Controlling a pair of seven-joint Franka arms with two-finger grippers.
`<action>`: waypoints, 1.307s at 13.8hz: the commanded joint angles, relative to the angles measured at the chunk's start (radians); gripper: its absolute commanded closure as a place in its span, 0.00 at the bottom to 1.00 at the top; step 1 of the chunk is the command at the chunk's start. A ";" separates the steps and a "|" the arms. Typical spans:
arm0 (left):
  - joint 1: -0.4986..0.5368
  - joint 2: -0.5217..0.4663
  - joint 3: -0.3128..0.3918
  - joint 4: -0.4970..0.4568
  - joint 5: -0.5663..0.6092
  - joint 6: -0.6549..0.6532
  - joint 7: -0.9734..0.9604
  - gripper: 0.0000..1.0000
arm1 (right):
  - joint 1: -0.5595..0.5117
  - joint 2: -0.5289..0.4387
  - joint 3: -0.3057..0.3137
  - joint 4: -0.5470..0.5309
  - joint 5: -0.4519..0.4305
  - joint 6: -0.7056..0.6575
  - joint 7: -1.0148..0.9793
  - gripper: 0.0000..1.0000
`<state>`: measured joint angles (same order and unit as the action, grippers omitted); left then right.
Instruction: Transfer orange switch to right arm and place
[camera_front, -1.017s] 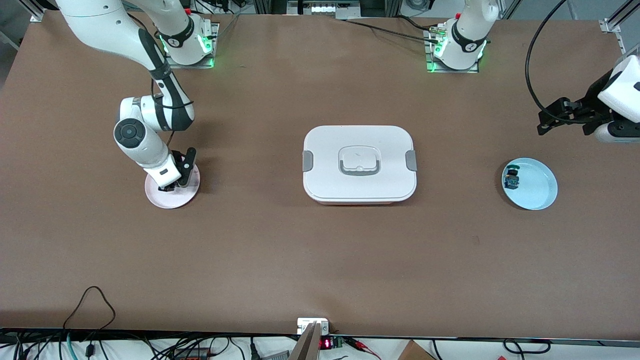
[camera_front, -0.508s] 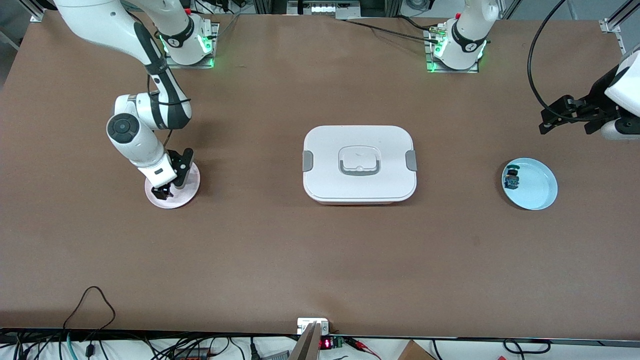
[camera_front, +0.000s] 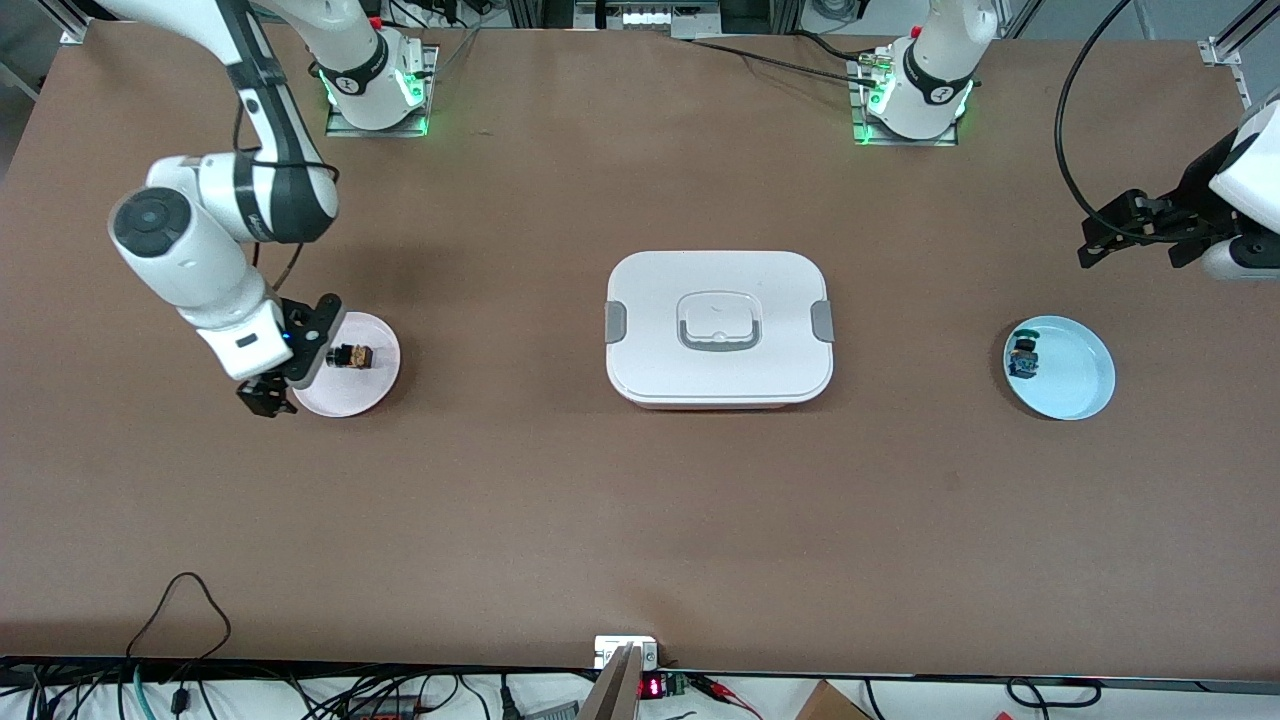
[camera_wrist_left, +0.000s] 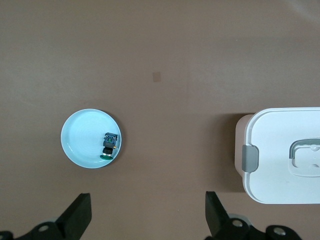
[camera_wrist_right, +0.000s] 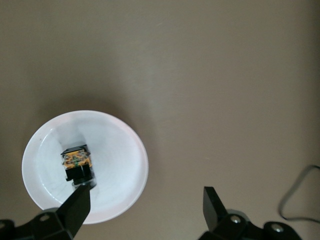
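Brown table (camera_front: 640, 520); orange switch (camera_front: 352, 355) lies on pink plate (camera_front: 345, 398)

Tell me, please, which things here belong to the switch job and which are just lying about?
Job:
- orange switch, lying in the pink plate
- right gripper, open, over that plate's edge
- left gripper, open, waiting at its end

Lying about:
- white lidded box
- blue plate holding a green-capped switch

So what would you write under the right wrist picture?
Orange switch lying in the pink plate, the right hand open above it.
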<state>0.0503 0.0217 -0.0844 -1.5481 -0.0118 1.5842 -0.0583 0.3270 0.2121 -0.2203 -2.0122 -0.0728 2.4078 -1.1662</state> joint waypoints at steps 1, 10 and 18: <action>0.002 0.011 -0.001 0.028 -0.016 -0.024 -0.009 0.00 | -0.003 -0.037 0.004 0.113 0.042 -0.181 0.165 0.00; 0.000 0.001 -0.029 0.069 -0.014 -0.144 -0.008 0.00 | -0.014 -0.054 0.006 0.291 0.199 -0.536 0.903 0.00; 0.000 0.004 -0.041 0.075 -0.014 -0.158 -0.006 0.00 | -0.083 -0.028 0.013 0.480 0.085 -0.895 1.148 0.00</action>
<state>0.0480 0.0204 -0.1200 -1.4971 -0.0126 1.4500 -0.0583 0.2974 0.1608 -0.2227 -1.5878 0.0658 1.5702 -0.0200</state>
